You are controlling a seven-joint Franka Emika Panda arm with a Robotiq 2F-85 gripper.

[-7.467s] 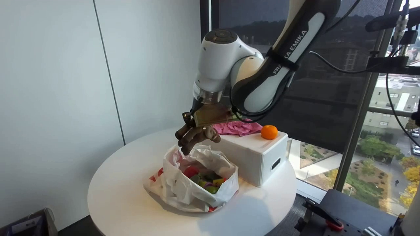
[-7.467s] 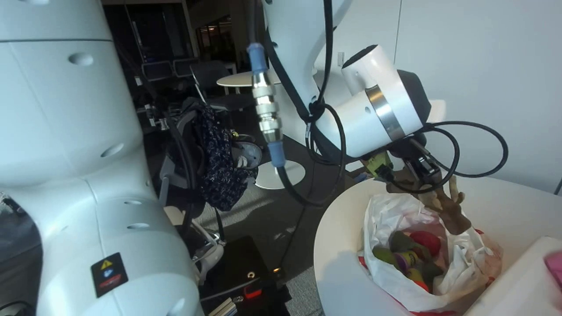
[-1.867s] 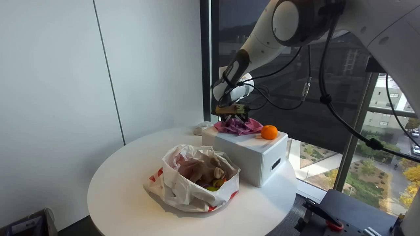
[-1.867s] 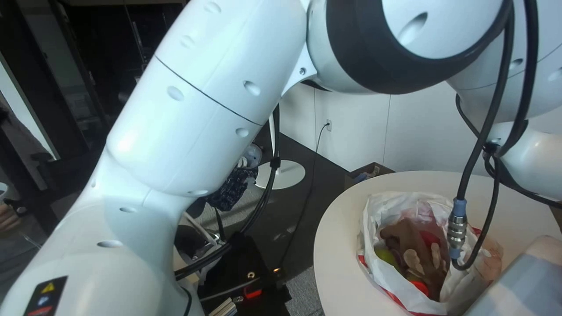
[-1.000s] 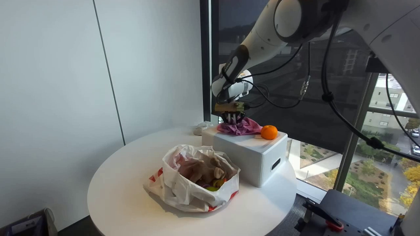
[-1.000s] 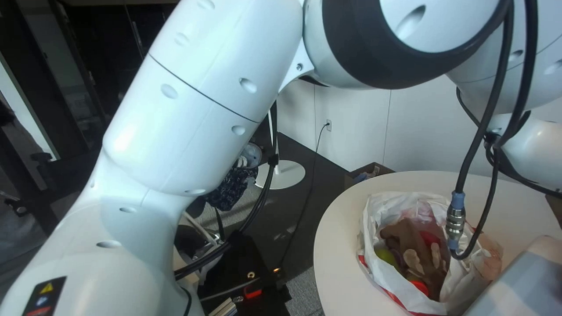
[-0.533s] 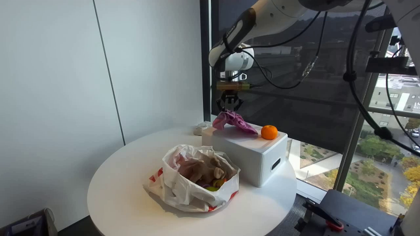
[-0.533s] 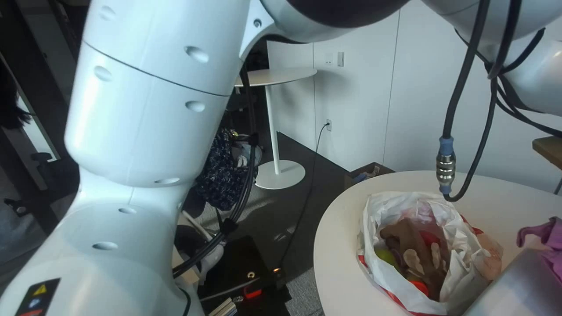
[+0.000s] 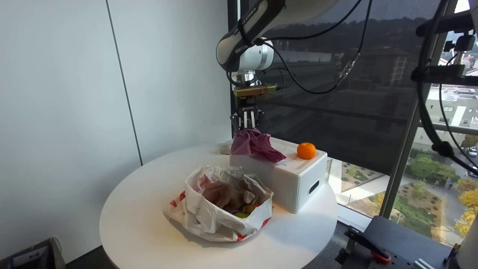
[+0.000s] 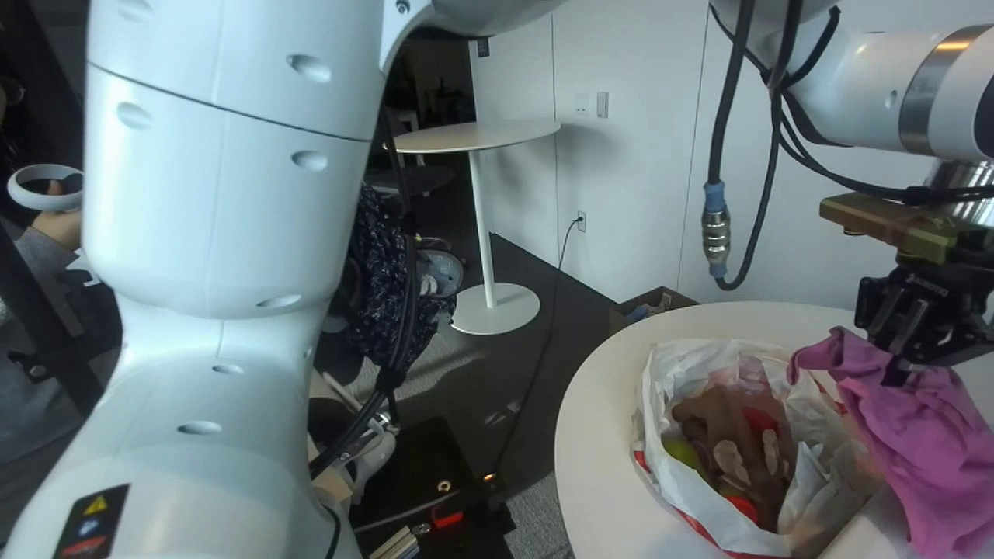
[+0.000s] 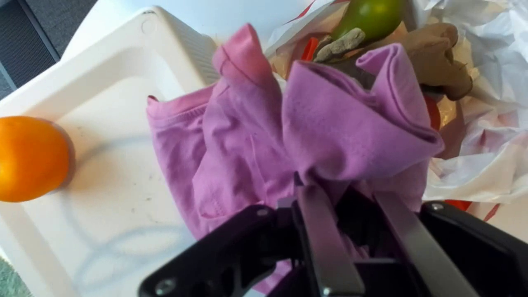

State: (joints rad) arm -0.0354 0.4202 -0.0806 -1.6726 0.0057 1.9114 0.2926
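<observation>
On the arm [image 9: 261, 18] we could read "EMIKA"; lower on the robot, a label [image 10: 92, 522] showed a yellow warning triangle above marks too small for us to read. In an exterior view, the gripper [image 9: 247, 128] was pinched tight on a pink cloth [image 9: 242, 145], which hung over the left part of a white box [image 9: 287, 190]; we could not tell whether the two touched. An orange fruit [image 9: 306, 150] sat on the box's right part. Near and left of the box, a plastic bag [image 9: 213, 220] stood on a round table [image 9: 149, 224], holding a brown item [image 9: 231, 198]. In the wrist view, the cloth blocked our sight of part of the bag.
</observation>
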